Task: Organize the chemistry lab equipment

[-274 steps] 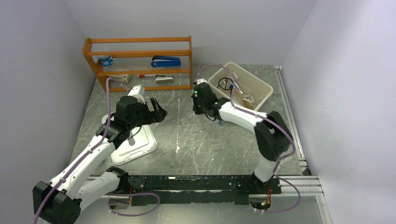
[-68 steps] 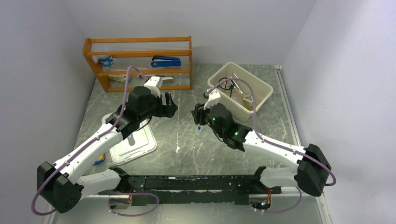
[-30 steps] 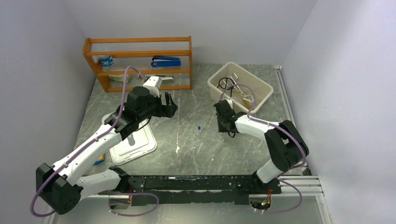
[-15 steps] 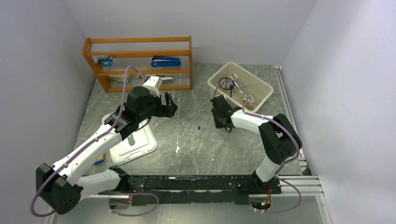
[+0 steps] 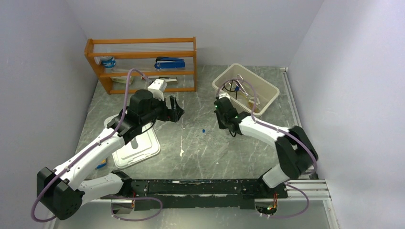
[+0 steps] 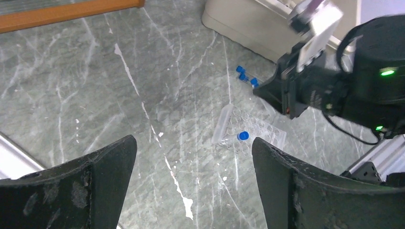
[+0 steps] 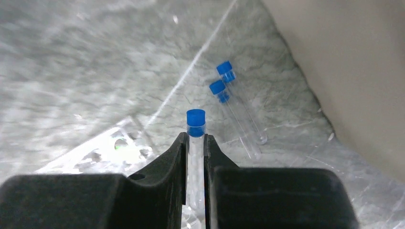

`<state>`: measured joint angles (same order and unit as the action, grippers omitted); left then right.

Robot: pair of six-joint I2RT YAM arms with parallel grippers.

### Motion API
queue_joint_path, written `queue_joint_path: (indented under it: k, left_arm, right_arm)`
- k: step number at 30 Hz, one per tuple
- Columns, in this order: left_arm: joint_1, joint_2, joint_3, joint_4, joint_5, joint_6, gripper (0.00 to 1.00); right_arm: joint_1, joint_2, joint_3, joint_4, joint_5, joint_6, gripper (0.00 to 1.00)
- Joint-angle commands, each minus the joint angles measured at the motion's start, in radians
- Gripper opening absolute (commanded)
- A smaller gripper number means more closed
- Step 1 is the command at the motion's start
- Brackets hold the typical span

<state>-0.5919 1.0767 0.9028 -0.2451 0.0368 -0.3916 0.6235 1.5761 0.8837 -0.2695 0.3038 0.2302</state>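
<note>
Two arms reach over a grey marbled table point(image 5: 191, 152), and a beige bin point(image 5: 267, 90) stands at its back right. Well to the left of the bin, against the back wall, is an orange shelf point(image 5: 143, 42). Farther from the bin, on the left side of the table, lies a flat white lid point(image 5: 138, 148).

Inside the bin sit a black wire tripod ring point(image 5: 232, 87) and metal tongs point(image 5: 242, 82). The other items in there are too small to tell.

One arm's left gripper point(image 6: 193, 140) hangs above the table to the left of the bin, its fingers point(image 6: 95, 186) spread wide with nothing between them. The right gripper point(image 7: 196, 143) is close to the bin's near-left wall, pinching a blue-capped clear tube point(image 7: 196, 118) slantwise between its pads, the cap sticking out past the fingertips.

A clear rack point(image 6: 260, 130) lies on the table near the bin, on the side towards the arm bases. One capped tube point(image 6: 240, 136) rests on it. Two more tubes point(image 7: 229, 102) lie side by side on the table just beside the bin's wall, between the bin and the rack.
</note>
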Motion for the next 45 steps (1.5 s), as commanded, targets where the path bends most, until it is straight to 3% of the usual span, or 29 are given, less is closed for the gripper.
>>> queue_joint_path:
  k: [1,5,11,21,31,35,39,40,45]
  left_arm:
    - [-0.002,-0.019,-0.021,0.067,0.078,-0.033,0.94]
    - [-0.002,-0.002,-0.027,0.116,0.146,-0.094,0.93]
    - [-0.011,0.070,-0.053,0.319,0.330,-0.222,0.85]
    - [-0.069,0.193,-0.054,0.602,0.471,-0.372,0.81]
    - [-0.094,0.235,-0.077,0.742,0.524,-0.372,0.50]
    - [-0.105,0.241,-0.073,0.707,0.499,-0.333,0.37]
    - [-0.108,0.237,-0.065,0.673,0.489,-0.279,0.16]
    - [-0.108,0.234,-0.062,0.660,0.487,-0.255,0.07]
    - [-0.110,0.211,-0.015,0.468,0.457,-0.042,0.05]
  right_arm:
    - [0.002,-0.162,-0.020,0.103,-0.022,0.014,0.02]
    - [0.001,-0.291,-0.039,0.151,-0.064,0.061,0.02]
    - [0.002,-0.458,-0.069,0.277,-0.218,0.202,0.04]
    - [0.000,-0.518,-0.046,0.425,-0.371,0.464,0.04]
    - [-0.002,-0.495,-0.039,0.457,-0.471,0.575,0.05]
    - [-0.004,-0.498,-0.045,0.468,-0.487,0.597,0.05]
    - [-0.007,-0.499,-0.039,0.444,-0.497,0.590,0.07]
    - [-0.010,-0.498,-0.033,0.420,-0.494,0.583,0.09]
    - [-0.044,-0.501,0.031,0.300,-0.508,0.509,0.43]
